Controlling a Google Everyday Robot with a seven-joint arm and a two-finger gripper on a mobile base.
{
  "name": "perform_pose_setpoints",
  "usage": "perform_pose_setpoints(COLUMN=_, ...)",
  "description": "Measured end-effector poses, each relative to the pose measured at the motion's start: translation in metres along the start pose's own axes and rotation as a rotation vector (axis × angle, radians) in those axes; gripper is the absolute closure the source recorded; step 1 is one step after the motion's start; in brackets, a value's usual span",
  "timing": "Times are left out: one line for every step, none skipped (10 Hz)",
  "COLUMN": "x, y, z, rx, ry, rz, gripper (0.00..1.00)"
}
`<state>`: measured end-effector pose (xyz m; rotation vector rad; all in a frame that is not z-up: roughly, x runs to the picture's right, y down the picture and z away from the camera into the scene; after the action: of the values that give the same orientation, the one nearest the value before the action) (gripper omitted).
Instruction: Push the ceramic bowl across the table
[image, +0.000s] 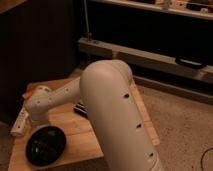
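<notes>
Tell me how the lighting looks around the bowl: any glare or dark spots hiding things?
Camera view: dim, warm light; the ceramic bowl shows soft sheen, its inside too dark to read; the table is evenly lit; the background is nearly black. The gripper sits at the table's left edge, beside the bowl.

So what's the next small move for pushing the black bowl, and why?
Probably a short nudge sending the ceramic bowl toward the table's near edge. The bowl sits at the near left corner, and the gripper hangs on its far side near the left edge.
</notes>
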<state>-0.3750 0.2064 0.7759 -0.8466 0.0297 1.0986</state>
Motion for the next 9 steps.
perform_pose_setpoints(x=0.003, y=0.002, z=0.0, rx=-0.003, ry=0.003, rz=0.005, gripper=0.35)
perform_pose_setpoints(x=0.006, y=0.004, z=0.001, rx=-0.006, ry=0.006, rz=0.008, gripper=0.35)
perform_pose_setpoints(x=0.007, y=0.006, z=0.001, rx=-0.008, ry=0.006, rz=0.01, gripper=0.35)
perform_pose_setpoints(x=0.009, y=0.007, z=0.002, rx=-0.012, ry=0.007, rz=0.017, gripper=0.35)
perform_pose_setpoints(x=0.011, y=0.009, z=0.003, rx=-0.014, ry=0.006, rz=0.021, gripper=0.35)
perform_pose_setpoints(x=0.013, y=0.01, z=0.003, rx=-0.014, ry=0.006, rz=0.029, gripper=0.35)
perform_pose_setpoints(x=0.014, y=0.011, z=0.003, rx=-0.016, ry=0.006, rz=0.034, gripper=0.35)
perform_pose_setpoints(x=0.015, y=0.012, z=0.004, rx=-0.018, ry=0.006, rz=0.039, gripper=0.35)
perform_pose_setpoints(x=0.016, y=0.013, z=0.004, rx=-0.019, ry=0.007, rz=0.043, gripper=0.35)
